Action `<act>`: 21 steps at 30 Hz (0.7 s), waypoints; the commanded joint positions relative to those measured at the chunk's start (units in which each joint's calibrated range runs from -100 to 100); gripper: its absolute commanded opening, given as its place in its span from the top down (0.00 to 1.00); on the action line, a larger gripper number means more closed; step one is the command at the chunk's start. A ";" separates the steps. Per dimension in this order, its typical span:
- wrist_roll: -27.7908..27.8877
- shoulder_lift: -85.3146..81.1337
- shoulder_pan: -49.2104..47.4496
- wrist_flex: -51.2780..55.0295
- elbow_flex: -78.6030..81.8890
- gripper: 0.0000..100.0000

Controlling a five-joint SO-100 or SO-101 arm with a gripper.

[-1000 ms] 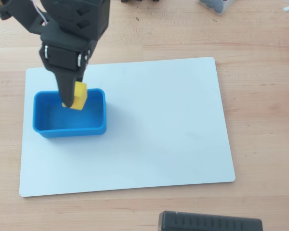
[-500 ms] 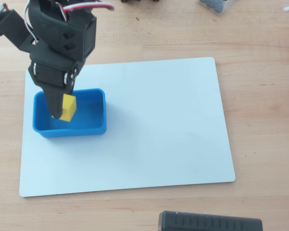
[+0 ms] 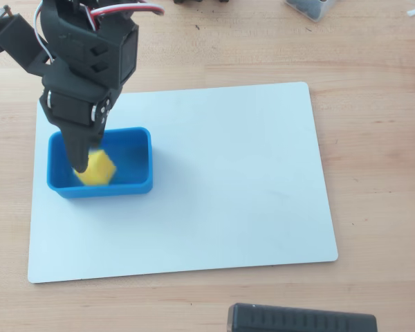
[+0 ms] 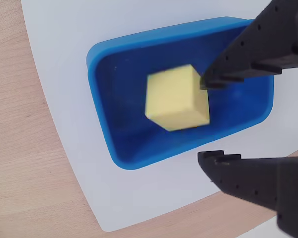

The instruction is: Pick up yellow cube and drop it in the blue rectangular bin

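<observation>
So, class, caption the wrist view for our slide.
Open gripper above the yellow cube, which sits tilted inside the blue rectangular bin.

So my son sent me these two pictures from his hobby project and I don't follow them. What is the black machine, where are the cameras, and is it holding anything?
The black machine is a small robot arm ending in a two-finger gripper. One picture looks straight down from above; the other comes from a camera on the arm's wrist. A wooden table carries a white board, and on it sits a blue rectangular bin. The fingers are spread apart above the bin. The yellow cube looks blurred and tilted within the bin, apparently just let go.
</observation>
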 commanded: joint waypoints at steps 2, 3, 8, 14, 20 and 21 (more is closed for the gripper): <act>-0.44 -3.28 0.43 0.84 -1.55 0.83; -0.44 -3.84 0.26 1.17 -1.55 0.83; -0.49 -10.71 -3.34 3.40 0.54 0.84; -1.37 -20.65 -9.26 6.45 3.54 0.95; -1.42 -33.01 -14.49 5.38 14.36 1.00; -1.42 -36.07 -15.61 4.06 18.18 1.00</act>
